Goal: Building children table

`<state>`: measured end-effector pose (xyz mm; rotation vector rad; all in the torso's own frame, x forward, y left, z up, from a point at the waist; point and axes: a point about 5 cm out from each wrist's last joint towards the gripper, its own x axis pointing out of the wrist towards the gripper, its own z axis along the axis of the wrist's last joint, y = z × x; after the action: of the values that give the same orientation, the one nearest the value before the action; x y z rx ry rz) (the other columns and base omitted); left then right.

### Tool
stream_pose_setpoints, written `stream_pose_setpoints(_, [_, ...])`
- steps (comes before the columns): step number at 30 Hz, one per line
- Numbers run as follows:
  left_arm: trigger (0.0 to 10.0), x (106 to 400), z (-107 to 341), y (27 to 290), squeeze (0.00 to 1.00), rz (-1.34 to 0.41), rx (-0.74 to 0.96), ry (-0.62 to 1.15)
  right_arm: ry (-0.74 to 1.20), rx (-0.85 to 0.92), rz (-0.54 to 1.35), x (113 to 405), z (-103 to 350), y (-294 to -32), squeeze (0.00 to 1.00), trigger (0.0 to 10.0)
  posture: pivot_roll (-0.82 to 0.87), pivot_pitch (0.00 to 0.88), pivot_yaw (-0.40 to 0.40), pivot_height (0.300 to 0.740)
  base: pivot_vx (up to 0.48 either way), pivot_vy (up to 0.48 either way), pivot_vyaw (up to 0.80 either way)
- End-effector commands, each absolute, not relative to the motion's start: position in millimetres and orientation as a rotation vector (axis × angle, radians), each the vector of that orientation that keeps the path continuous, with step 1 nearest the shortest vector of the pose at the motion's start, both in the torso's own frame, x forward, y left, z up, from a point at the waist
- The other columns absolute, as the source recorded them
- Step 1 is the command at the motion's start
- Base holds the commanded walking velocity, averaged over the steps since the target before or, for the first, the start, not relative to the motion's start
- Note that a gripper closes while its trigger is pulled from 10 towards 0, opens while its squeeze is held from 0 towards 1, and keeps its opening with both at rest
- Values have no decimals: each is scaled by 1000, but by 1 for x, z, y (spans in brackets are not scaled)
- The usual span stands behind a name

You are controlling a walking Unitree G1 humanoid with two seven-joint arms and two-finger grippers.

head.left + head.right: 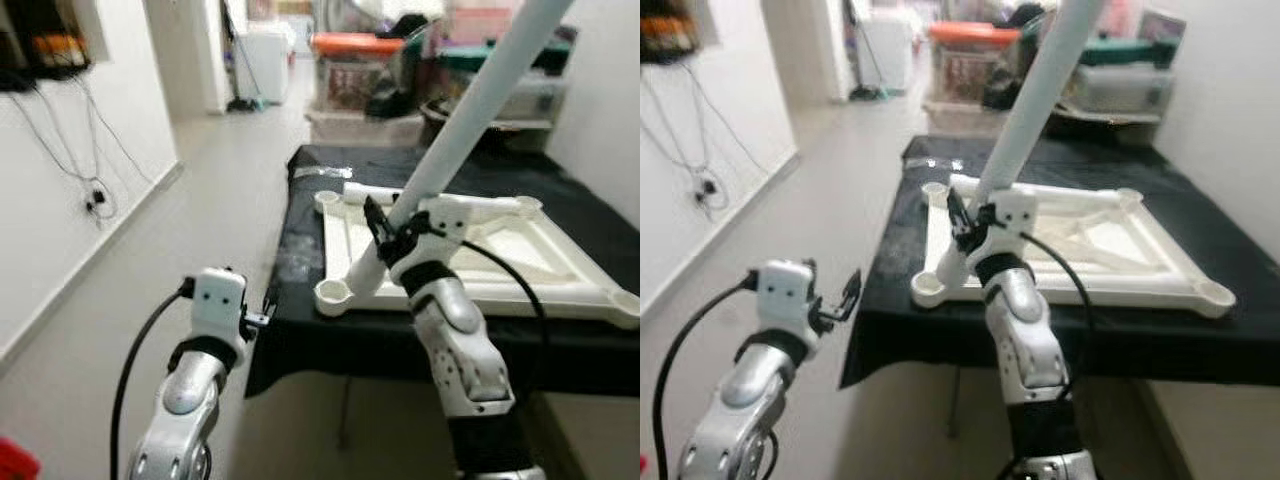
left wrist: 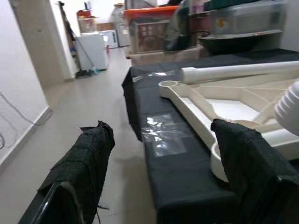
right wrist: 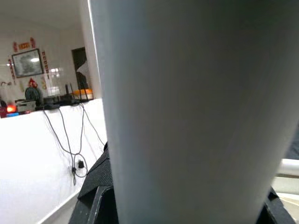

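Gripping the white leg (image 1: pixel 470 120) in my right jaws (image 1: pixel 385 238), I tilt it toward the upturned tabletop's corner socket (image 1: pixel 333 293) — left jaws (image 1: pixel 835 297) apart, idle.

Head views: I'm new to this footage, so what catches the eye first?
The long white leg slants up from the right gripper, its lower end by a corner socket of the upturned table frame on the black cloth. The left gripper hangs open beside the table.

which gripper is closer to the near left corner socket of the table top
Left. The right gripper holds the white leg well above the corner socket; the left gripper hangs off the table's edge.
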<state>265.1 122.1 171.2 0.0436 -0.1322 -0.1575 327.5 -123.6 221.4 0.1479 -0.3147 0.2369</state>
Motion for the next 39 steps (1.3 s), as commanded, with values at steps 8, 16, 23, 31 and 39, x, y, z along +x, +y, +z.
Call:
stream_pose_setpoints(8, [10000, 270, 175, 122, 0, -157, 46, -142, -308, 155, 234, 328, 221, -125, 0, 10000, 33, 0, -20, 740, 142, 0, 0])
stream_pose_setpoints(16, [10000, 268, 174, 120, 0, -160, 44, -141, -308, 154, 242, 327, 220, -123, 0, 10000, 34, 0, -20, 740, 307, 0, 0])
stream_pose_setpoints(23, [10000, 268, 175, 117, 0, -160, 34, -144, -311, 154, 245, 327, 221, -123, 0, 10000, 31, 0, -20, 740, 308, 0, 0])
stream_pose_setpoints(31, [10000, 269, 173, 120, 0, -138, 19, -132, -313, 154, 248, 327, 221, -123, 0, 10000, 32, 0, -20, 740, 77, 0, 0])
stream_pose_setpoints(39, [10000, 270, 171, 121, 0, -130, 10, -124, -323, 158, 270, 330, 225, -121, 0, 10000, 29, 0, -21, 740, 0, 0, 0])
